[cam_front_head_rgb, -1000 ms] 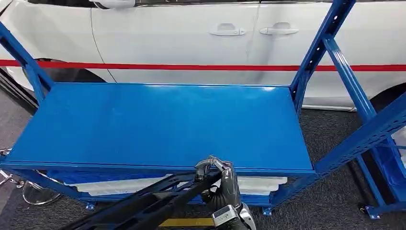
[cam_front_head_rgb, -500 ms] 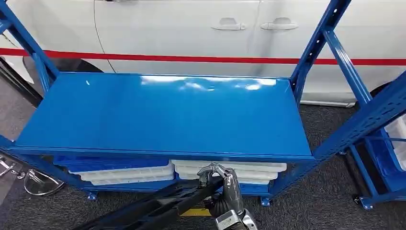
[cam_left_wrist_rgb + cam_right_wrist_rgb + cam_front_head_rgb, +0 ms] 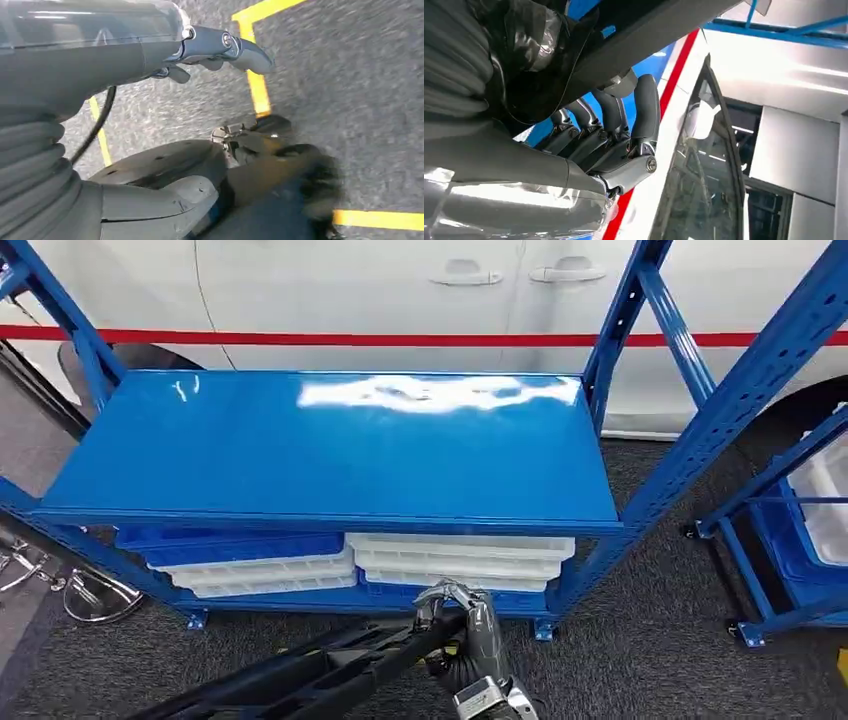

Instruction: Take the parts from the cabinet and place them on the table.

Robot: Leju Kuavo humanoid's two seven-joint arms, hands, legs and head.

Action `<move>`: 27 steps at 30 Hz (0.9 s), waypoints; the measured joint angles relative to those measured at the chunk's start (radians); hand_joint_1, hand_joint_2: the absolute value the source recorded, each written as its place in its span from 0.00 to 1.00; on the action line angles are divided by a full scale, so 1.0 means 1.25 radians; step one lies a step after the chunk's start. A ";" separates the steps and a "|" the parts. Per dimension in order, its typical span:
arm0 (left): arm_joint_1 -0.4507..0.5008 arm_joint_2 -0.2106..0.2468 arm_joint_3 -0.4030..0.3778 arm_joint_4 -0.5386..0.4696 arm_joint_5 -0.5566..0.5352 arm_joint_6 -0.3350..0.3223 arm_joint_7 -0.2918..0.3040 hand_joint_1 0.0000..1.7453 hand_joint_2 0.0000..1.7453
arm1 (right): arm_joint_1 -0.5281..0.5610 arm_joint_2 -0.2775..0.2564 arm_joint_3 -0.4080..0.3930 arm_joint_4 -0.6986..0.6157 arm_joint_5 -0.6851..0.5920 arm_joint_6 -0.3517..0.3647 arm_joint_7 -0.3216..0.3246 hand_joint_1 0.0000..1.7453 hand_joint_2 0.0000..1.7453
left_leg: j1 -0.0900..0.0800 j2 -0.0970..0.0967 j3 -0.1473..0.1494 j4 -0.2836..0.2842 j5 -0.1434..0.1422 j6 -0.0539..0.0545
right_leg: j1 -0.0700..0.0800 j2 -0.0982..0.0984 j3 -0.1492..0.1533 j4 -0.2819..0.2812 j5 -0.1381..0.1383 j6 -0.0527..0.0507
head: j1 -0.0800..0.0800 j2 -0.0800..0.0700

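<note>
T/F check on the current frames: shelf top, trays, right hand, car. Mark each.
1. The right hand holds a long black part. True.
2. The blue shelf top has trays on it. False: it is bare; the white trays sit on the level below.
3. A white car with a red stripe stands behind the rack. True.
4. The part already rests on the shelf top. False: it is in front of the rack, below the top.
</note>
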 joint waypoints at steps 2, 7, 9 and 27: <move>0.000 0.000 0.001 0.000 0.001 0.000 -0.003 0.00 1.00 | -0.001 0.000 0.000 0.000 -0.001 0.001 -0.003 1.00 1.00 | -0.005 -0.001 0.000 -0.023 0.000 0.004 | -0.006 -0.005 0.000 -0.004 0.016 0.010 | 0.000 0.000; 0.001 -0.002 0.005 0.001 0.002 0.002 -0.007 0.00 1.00 | 0.000 -0.003 0.000 0.000 -0.004 0.001 -0.008 1.00 1.00 | 0.002 0.009 -0.039 -0.036 0.050 0.033 | -0.012 0.001 -0.032 0.072 -0.087 0.031 | 0.001 0.000; 0.001 -0.002 0.006 0.001 0.001 0.000 -0.008 0.00 1.00 | 0.002 -0.005 0.000 0.000 -0.004 0.000 -0.008 1.00 1.00 | 0.001 0.009 -0.064 -0.032 0.070 0.032 | -0.015 0.001 -0.055 0.188 -0.157 0.038 | 0.000 0.000; 0.000 -0.003 0.019 0.001 -0.007 0.000 -0.015 0.00 1.00 | 0.006 -0.004 0.000 -0.002 -0.003 -0.016 -0.026 1.00 1.00 | 0.007 0.004 -0.169 0.229 -0.005 -0.026 | -0.011 -0.003 0.020 -0.010 -0.008 -0.007 | -0.001 0.000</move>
